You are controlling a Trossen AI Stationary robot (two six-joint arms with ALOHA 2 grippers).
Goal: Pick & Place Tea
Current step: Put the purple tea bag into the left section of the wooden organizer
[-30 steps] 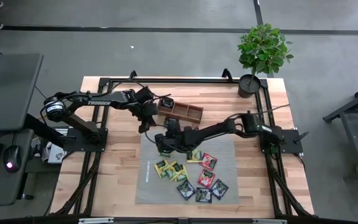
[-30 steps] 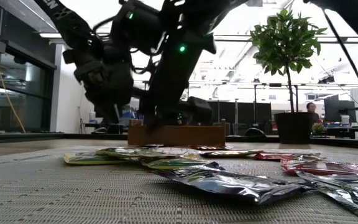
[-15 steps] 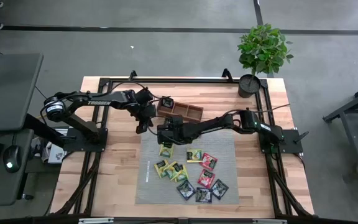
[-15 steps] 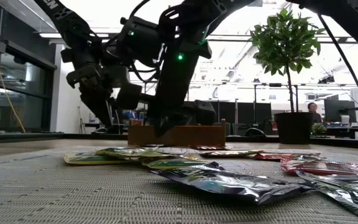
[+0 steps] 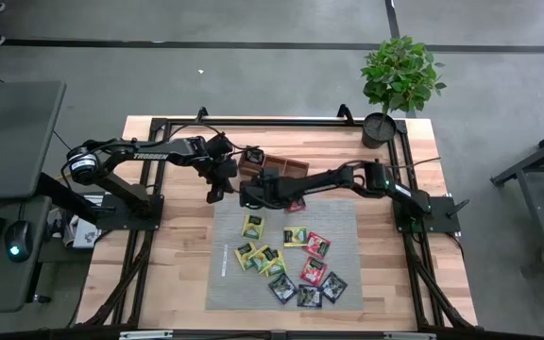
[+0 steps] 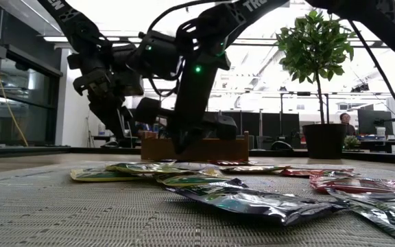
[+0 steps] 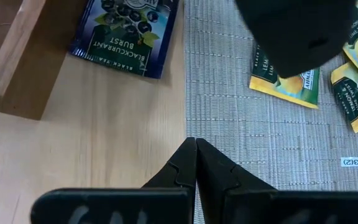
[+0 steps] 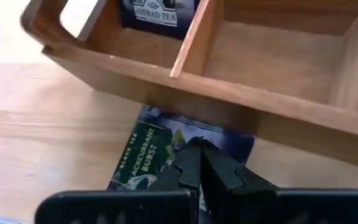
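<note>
Step in hand, as judged: transfer of a black sachet (image 8: pixel 179 158) to the wooden tray (image 8: pixel 272 99); the sachet lies flat on the bare tabletop (image 5: pixel 173 255), against the tray's front wall and outside it, just off the far edge of the grey mat (image 5: pixel 343 231); the right gripper (image 8: pixel 197 155) sits directly over it with its fingers pressed together, and whether they pinch the foil cannot be told; the left gripper (image 7: pixel 196 155), likewise closed and holding nothing, hangs just beside the mat's far left corner, near the same sachet (image 7: pixel 126 34).

Next move, as judged: the sachet is not yet in a compartment, so it calls for a sure hold on the thin foil and a lift over the front wall, a hard pick with the packet flat on wood and tight to the tray.

Containers: the tray stands near the far edge of the tabletop, with three compartments; the end compartment seen in the right wrist view holds one dark sachet (image 8: pixel 157 12); the adjoining compartment shows bare wood; the third is only partly visible.

Remaining tea: yellow-green sachets (image 5: pixel 253 225), red-pink sachets (image 5: pixel 318 246) and black sachets (image 5: pixel 308 295) lie spread on the mat, toward its near right corner.
</note>
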